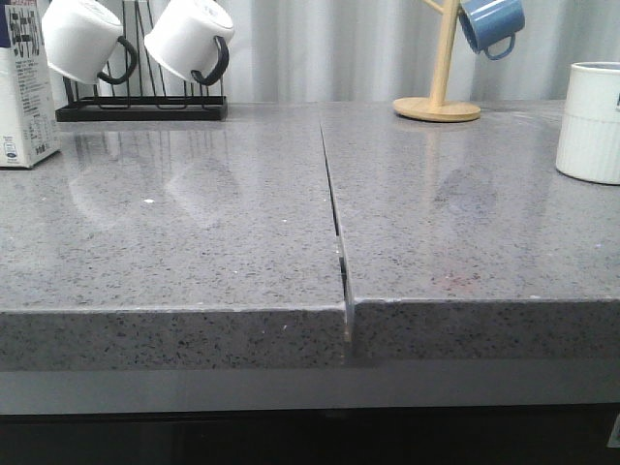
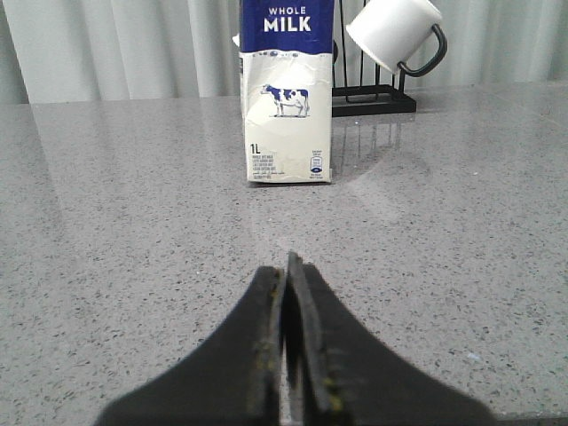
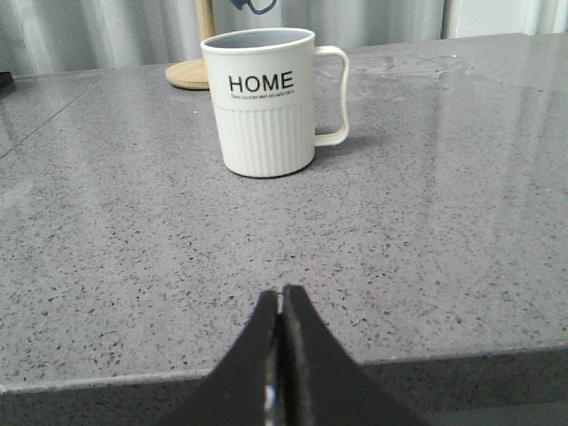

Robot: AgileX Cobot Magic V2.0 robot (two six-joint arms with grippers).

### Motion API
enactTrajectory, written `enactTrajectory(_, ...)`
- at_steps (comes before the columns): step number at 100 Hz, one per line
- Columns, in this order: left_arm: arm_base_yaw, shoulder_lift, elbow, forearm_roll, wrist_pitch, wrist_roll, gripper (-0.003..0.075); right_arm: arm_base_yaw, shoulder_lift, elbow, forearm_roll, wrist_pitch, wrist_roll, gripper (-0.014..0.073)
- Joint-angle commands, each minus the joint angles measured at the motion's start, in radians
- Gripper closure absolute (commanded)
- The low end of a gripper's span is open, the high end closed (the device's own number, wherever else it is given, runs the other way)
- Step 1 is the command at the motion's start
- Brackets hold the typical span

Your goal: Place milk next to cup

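Observation:
The milk carton [image 1: 26, 87] stands upright at the far left of the grey counter; the left wrist view shows its blue top, "WHOLE MILK" and cow picture [image 2: 287, 98]. The cup [image 1: 590, 121] stands at the far right; in the right wrist view it is a white ribbed mug with "HOME" lettering [image 3: 266, 106], handle to its right in that view. My left gripper [image 2: 286, 275] is shut and empty, low over the counter, well short of the milk. My right gripper [image 3: 281, 302] is shut and empty near the counter's front edge, short of the cup. Neither gripper shows in the front view.
A black rack [image 1: 140, 108] holds two rounded white mugs with black handles [image 1: 189, 39] at the back left, just behind the milk. A wooden mug tree [image 1: 438, 97] with a small blue mug [image 1: 491, 24] stands at the back right. A seam [image 1: 334, 213] splits the counter.

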Motion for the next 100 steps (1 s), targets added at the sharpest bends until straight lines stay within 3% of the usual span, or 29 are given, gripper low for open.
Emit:
enactTrajectory(1, 0.004, -0.031, 0.042, 0.000, -0.078, -0.011, 0.0741, -0.002, -0.021, -0.020, -0.008, -0.076, -0.008, 0.0662)
enactTrajectory(61, 0.004, -0.031, 0.042, 0.000, -0.078, -0.011, 0.0741, -0.002, -0.020, -0.028, -0.008, -0.076, -0.008, 0.0662)
enactTrajectory(81, 0.004, -0.031, 0.042, 0.000, -0.078, -0.011, 0.0741, -0.003, 0.013, -0.148, -0.004, -0.058, -0.008, 0.0662)
enactTrajectory(100, 0.004, -0.031, 0.042, 0.000, -0.078, -0.011, 0.0741, -0.003, 0.177, -0.320, -0.004, 0.043, -0.008, 0.0662)
